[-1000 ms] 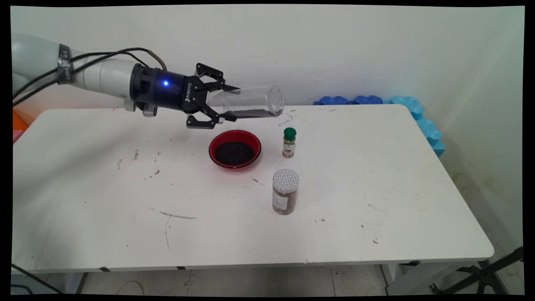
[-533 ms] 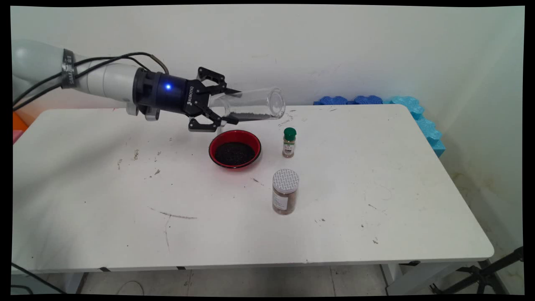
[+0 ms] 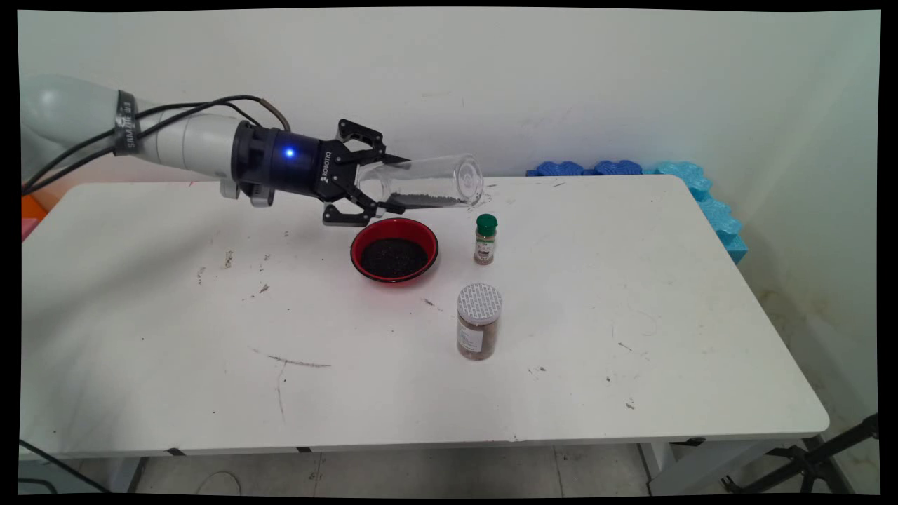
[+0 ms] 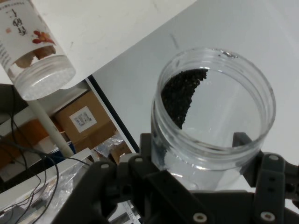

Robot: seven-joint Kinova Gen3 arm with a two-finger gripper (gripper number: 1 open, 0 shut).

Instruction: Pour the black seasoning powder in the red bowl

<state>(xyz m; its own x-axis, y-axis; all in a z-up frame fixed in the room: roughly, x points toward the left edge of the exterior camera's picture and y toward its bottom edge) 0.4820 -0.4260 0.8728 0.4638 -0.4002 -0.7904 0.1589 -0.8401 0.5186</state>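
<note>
My gripper [image 3: 394, 184] is shut on a clear plastic jar [image 3: 428, 184], held lying on its side in the air with its open mouth pointing left. A thin layer of black seeds lies along the jar's lower wall. In the hand view the jar [image 4: 212, 116] sits between my fingers [image 4: 273, 175], seeds heaped on one side. Just below and in front of the jar stands a red bowl [image 3: 394, 250] filled with black seeds. The jar's closed end hangs beyond the bowl's right rim, towards a small green-capped spice bottle [image 3: 485, 239].
A brown spice jar [image 3: 478, 321] with a white lid stands in front of the bowl; it also shows in the hand view's top left corner [image 4: 35, 49]. Blue foam pieces [image 3: 635, 170] lie at the table's [image 3: 631, 315] far right corner.
The arm has moved a little to the right and downward with the jar, bringing it closer above the bowl. The jar's mouth has tipped slightly lower.
</note>
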